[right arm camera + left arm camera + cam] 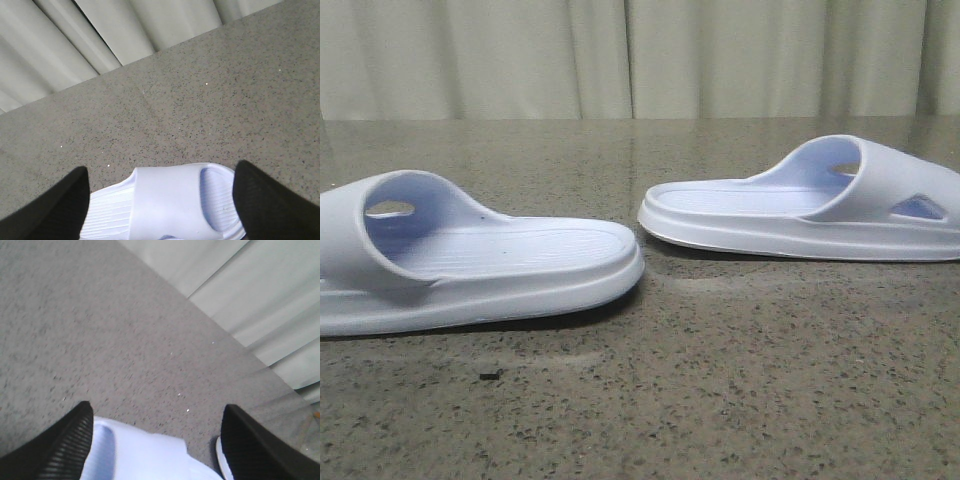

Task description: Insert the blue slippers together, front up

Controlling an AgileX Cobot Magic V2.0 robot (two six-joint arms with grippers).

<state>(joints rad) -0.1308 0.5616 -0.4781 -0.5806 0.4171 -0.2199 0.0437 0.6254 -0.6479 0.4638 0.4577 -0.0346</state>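
Observation:
Two pale blue slippers lie flat on the speckled stone table, sole down. The left slipper (470,265) has its strap at the far left and its heel end toward the middle. The right slipper (800,205) mirrors it, strap at the right. Neither gripper shows in the front view. In the left wrist view my left gripper (157,440) is open above the left slipper's strap (145,457). My right gripper (160,200) is open too, its black fingers (55,212) straddling the right slipper's strap (167,202) without touching it.
A pale pleated curtain (640,55) hangs along the far edge of the table (720,400). A small dark speck (490,376) lies on the stone in front of the left slipper. A gap of bare stone separates the two slippers.

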